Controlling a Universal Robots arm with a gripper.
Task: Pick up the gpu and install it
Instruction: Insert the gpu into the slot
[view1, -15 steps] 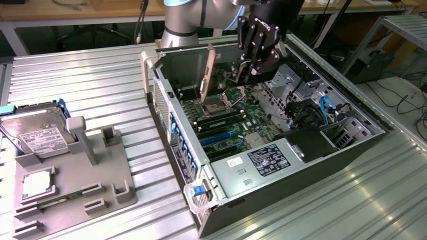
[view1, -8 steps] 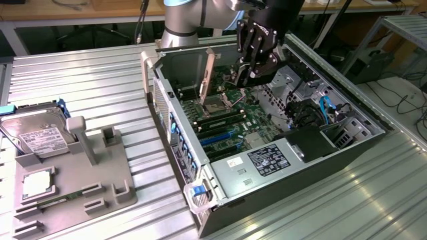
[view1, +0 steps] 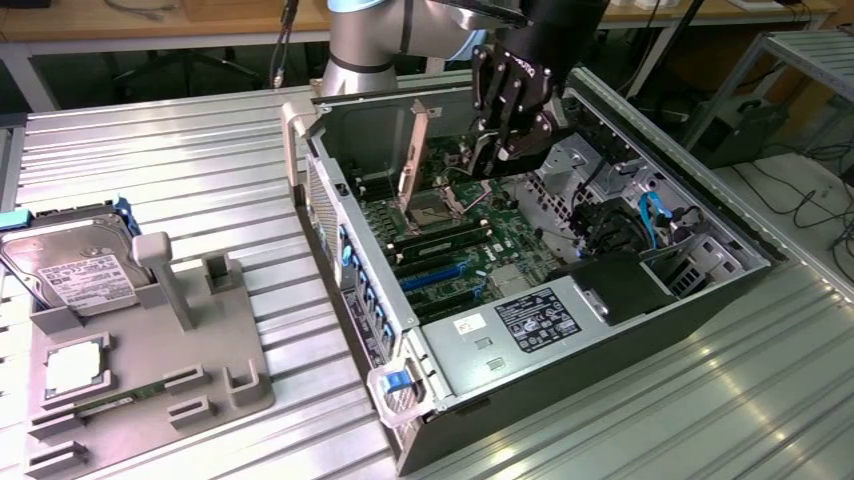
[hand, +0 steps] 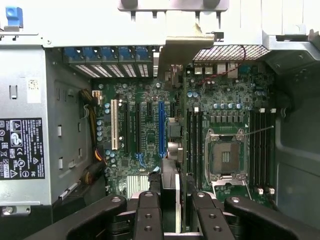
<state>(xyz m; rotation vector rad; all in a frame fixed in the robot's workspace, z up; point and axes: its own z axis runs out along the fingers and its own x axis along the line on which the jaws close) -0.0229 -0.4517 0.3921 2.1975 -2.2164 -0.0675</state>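
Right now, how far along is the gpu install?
Pickup looks done: the gripper is shut on the gpu, held edge-on between its fingers above the open computer case. In hand: carrying the card over the motherboard, near the blue expansion slot. Left: the card is not yet seated in any slot. The hard drive sits in the grey holder outside the case.

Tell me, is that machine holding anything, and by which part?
Yes: the gripper holds the gpu, a thin card seen edge-on, its jaws pinching the card's upper edge while it hangs above the motherboard inside the open computer case.
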